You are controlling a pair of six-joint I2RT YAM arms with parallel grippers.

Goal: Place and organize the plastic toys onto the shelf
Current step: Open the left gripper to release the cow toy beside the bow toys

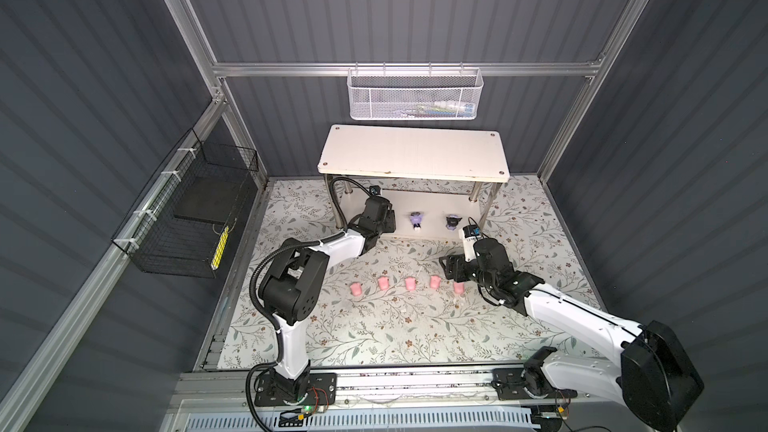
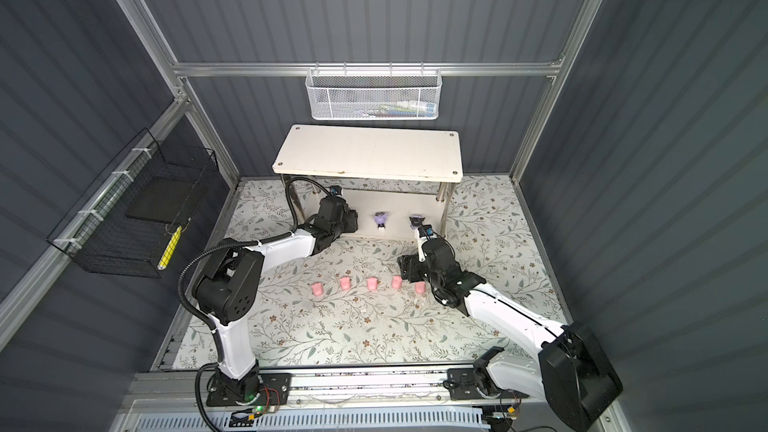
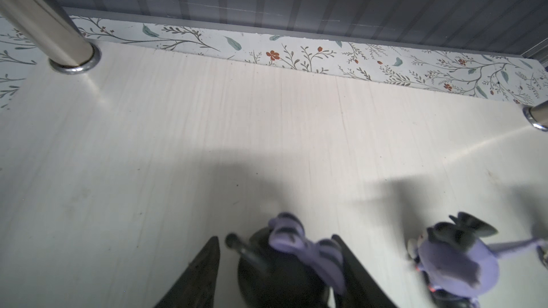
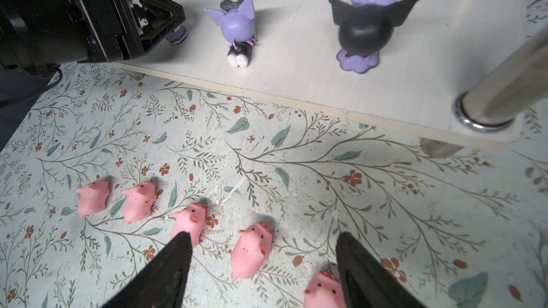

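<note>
Left wrist view: left gripper (image 3: 275,237), jaws parted, brackets a black-headed toy (image 3: 296,244). Right gripper (image 4: 264,234) gapes over pink pigs (image 4: 139,202) at the shelf's (image 1: 415,155) 6 o'clock.

shelf board (image 1: 414,151): matt white, faint wood grain | shelf legs (image 4: 501,96): polished metal | pink toys (image 4: 250,251): smooth plastic | black-headed figurine (image 4: 363,32): slight sheen | floor sheet (image 4: 326,173): printed, scuffed | mesh basket (image 1: 413,97): white-coated wire

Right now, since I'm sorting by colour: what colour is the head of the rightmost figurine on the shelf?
Black head, clearest in the right wrist view.
</note>
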